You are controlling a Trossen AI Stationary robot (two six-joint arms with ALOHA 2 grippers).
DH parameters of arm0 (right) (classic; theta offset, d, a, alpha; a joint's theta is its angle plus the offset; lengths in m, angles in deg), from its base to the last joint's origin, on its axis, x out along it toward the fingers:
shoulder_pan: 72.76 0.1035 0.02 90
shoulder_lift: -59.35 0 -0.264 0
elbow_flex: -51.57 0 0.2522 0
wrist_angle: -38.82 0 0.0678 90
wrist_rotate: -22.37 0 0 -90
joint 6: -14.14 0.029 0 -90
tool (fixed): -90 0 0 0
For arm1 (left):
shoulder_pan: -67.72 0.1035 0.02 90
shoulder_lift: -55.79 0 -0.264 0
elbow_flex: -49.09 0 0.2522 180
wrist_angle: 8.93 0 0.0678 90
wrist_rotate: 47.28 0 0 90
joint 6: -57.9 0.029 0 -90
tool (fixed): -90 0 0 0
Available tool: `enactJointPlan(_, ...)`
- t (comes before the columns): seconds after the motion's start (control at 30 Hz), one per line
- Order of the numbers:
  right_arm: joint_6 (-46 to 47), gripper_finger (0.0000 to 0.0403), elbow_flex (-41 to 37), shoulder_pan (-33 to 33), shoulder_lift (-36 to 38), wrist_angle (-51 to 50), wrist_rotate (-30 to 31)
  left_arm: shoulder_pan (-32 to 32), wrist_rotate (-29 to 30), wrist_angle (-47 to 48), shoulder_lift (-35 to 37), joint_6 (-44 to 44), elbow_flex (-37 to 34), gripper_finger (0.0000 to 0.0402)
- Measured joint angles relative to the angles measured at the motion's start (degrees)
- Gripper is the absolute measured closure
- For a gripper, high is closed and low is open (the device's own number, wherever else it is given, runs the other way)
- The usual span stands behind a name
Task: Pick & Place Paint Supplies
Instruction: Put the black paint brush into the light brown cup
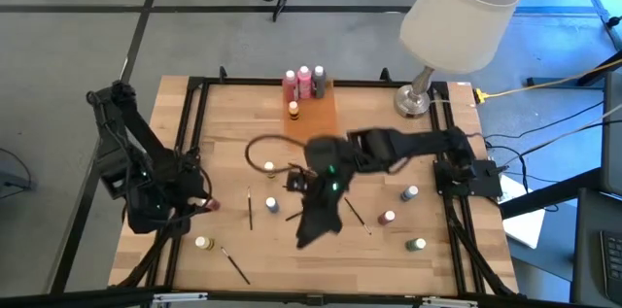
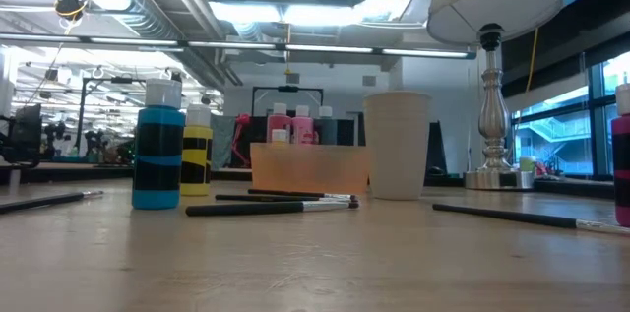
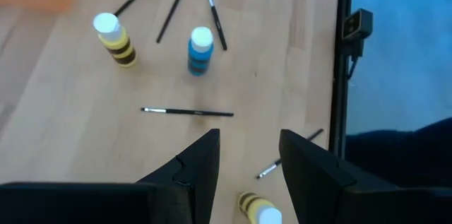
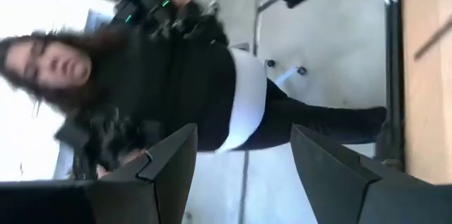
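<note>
Small paint bottles stand upright on the wooden table: blue (image 1: pixel 272 204) (image 3: pixel 200 51), yellow (image 1: pixel 202 244), grey (image 1: pixel 410 193), red (image 1: pixel 388 219) and green (image 1: pixel 416 245). Pink bottles (image 1: pixel 304 83) stand on the orange tray (image 1: pixel 326 114) at the far edge. Thin dark paintbrushes (image 1: pixel 249 209) (image 3: pixel 187 112) lie flat among them. My left gripper (image 1: pixel 199 203) (image 3: pixel 248 160) hovers open over the table's left side, above a yellow bottle (image 3: pixel 260 210). My right gripper (image 1: pixel 309 233) (image 4: pixel 240 160) is open and empty over the table's middle, raised and pointing toward the near edge.
A lamp (image 1: pixel 428 94) with a white shade stands at the far right corner. A pale cup (image 2: pixel 397 145) stands beside the tray. A dark cable loop (image 1: pixel 260 153) on my right arm hangs over mid-table. A person (image 4: pixel 176 83) stands beyond the near edge. A black frame (image 1: pixel 190 143) borders the table.
</note>
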Motion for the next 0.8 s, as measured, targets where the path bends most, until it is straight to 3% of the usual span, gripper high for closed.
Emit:
enactJointPlan(0.13,12.78,0.0169,-0.01,3.51,-0.06,0.03,8.98,-2.1,-0.03,-0.02,-0.14,-1.37,0.0,0.0258)
enactJointPlan(0.27,13.08,0.0169,-0.02,4.39,-0.43,-0.45,11.85,-4.66,-0.04,-0.11,-0.68,-3.45,0.0,0.0258)
enactJointPlan(0.37,5.93,0.0169,-0.02,4.65,-0.99,-0.91,13.13,-6.44,-0.02,-0.24,-1.47,-4.34,0.0,0.0258)
enactJointPlan(0.47,-7.56,0.0169,-0.02,5.27,-1.05,-3.86,16.77,-7.77,0.0,-0.26,-2.15,-5.32,0.0,0.0258)
enactJointPlan(0.63,-26.62,0.0169,-0.02,7.3,-1.05,-17.27,25.88,-8.39,1.52,-0.3,-3.8,-7.7,0.0,0.0258)
enactJointPlan(0.8,-23.72,0.0169,-0.02,10.31,-1.68,-21.92,31.54,-8.39,1.81,-4.95,-5.5,-7.35,0.0,0.0258)
